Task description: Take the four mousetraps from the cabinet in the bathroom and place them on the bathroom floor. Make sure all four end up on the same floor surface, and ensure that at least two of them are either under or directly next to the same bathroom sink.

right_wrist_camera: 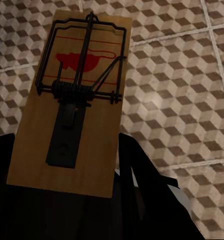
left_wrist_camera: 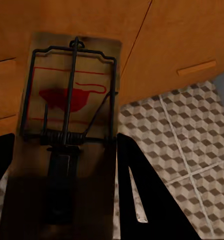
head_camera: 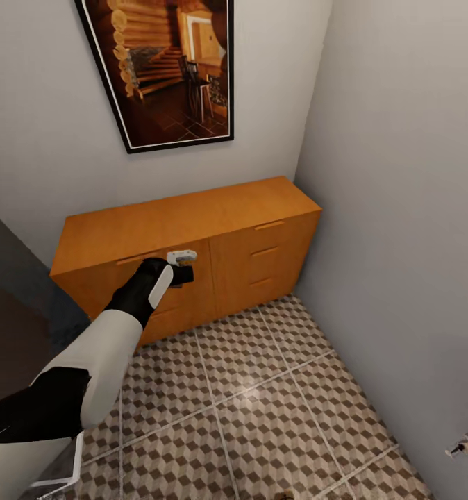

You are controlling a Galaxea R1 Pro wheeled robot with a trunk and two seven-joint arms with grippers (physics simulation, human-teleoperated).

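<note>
My left gripper (left_wrist_camera: 64, 165) is shut on a mousetrap (left_wrist_camera: 67, 100), a wooden board with dark wire and a red mark. It is held just in front of the orange-brown cabinet (head_camera: 192, 219), near the upper left drawer fronts, where my left gripper (head_camera: 182, 269) is seen in the head view. All drawers look closed. My right gripper (right_wrist_camera: 67, 155) is shut on a second mousetrap (right_wrist_camera: 37, 130), hanging above the cube-patterned bathroom floor (right_wrist_camera: 181, 90). In the head view only the tip of this mousetrap peeks in at the bottom edge. The sink is out of view.
A framed cabin picture (head_camera: 164, 69) hangs above the cabinet. A grey wall (head_camera: 400, 208) closes the right side, close to the cabinet's end. A dark surface (head_camera: 12, 312) lies at the left. Tiled floor (head_camera: 262, 403) stretches in front of the cabinet.
</note>
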